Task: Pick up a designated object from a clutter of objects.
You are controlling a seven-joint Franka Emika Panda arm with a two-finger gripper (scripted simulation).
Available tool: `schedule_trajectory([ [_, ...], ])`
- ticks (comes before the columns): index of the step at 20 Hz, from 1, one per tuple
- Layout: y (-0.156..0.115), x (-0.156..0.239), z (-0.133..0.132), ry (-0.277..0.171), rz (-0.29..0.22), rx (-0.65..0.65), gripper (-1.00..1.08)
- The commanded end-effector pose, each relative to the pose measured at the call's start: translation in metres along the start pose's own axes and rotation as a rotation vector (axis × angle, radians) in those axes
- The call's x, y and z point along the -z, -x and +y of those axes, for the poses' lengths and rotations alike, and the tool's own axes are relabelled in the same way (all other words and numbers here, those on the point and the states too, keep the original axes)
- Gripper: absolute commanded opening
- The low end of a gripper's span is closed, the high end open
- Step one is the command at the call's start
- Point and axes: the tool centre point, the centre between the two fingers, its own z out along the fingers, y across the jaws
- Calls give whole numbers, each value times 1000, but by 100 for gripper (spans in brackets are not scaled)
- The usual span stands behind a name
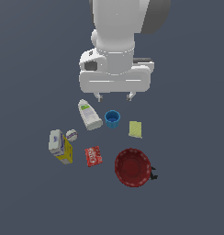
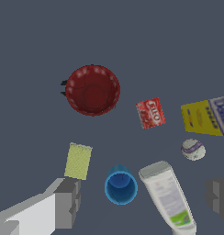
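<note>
Dark floor: yellow carton with blurred bluish print, red packet alongside.

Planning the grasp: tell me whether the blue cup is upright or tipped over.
Upright. The blue cup shows its round open rim facing up in both views, interior visible, apparently empty.

Yellow carton and white bottle edge-cropped

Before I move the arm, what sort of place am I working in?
Likely a simulated test scene, not a real room: a featureless dark grey floor, flatly rendered household items scattered loose, such as the rectangular yellow carton and round red bowl, and an open claw above them.
</note>
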Motion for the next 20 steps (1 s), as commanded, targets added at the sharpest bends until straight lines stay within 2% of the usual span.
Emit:
schedule_trajectory([
  [1, 0, 0, 0, 0, 0, 0, 100],
  [10, -1, -4, 14, -18, -12, -7, 100],
  [20, -5, -7, 19, -19, -12, -1, 100],
])
